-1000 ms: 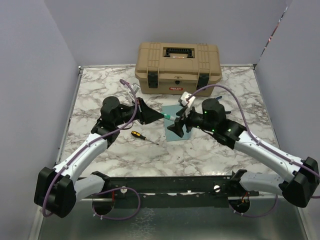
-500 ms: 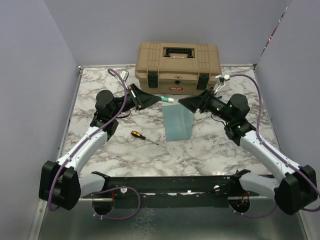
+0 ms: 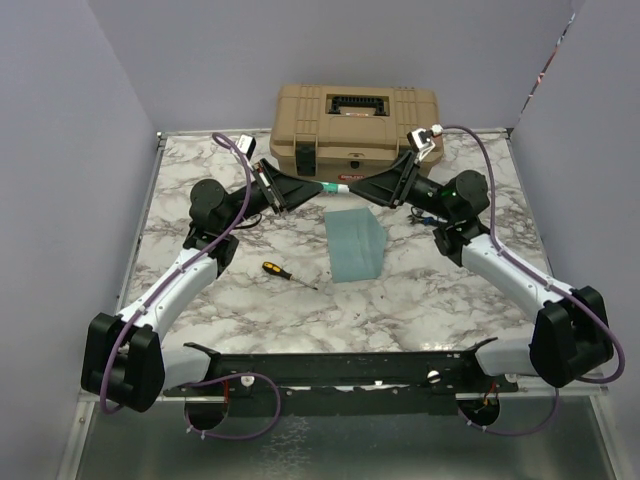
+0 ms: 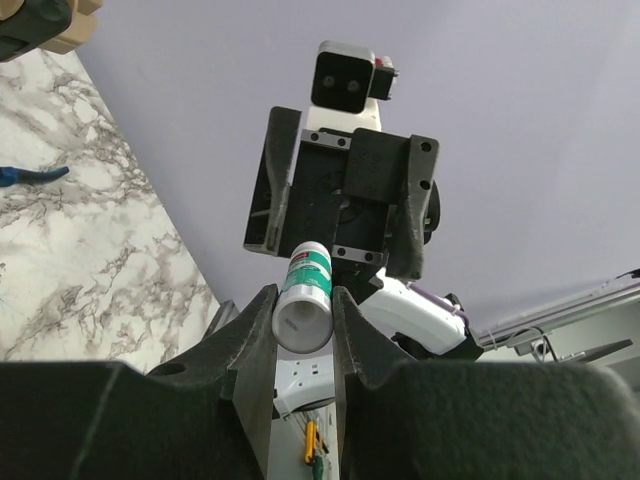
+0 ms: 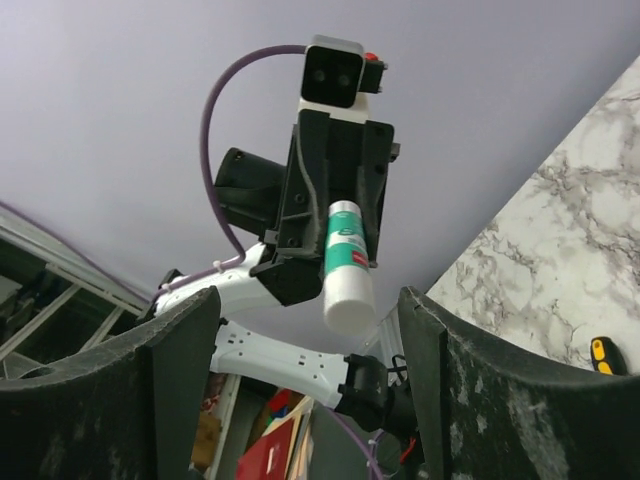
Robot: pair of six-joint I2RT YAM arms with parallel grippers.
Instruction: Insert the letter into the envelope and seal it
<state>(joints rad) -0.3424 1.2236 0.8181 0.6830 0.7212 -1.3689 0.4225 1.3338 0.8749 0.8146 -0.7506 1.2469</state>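
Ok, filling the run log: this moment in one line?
left claw: shut on glue stick | right claw: open, facing stick's end | envelope: flat on table | letter: not visible

A teal blue-grey paper envelope (image 3: 355, 246) lies flat near the middle of the marble tabletop (image 3: 420, 290), a plain four-sided shape set slightly askew, its longer sides running from near edge toward far; whether its flap is open or folded down cannot be told

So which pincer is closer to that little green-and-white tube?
Left. The left pincer is clamped on the tube, holding it in the air. The right pincer faces it, open, just at the tube's free end, not gripping.
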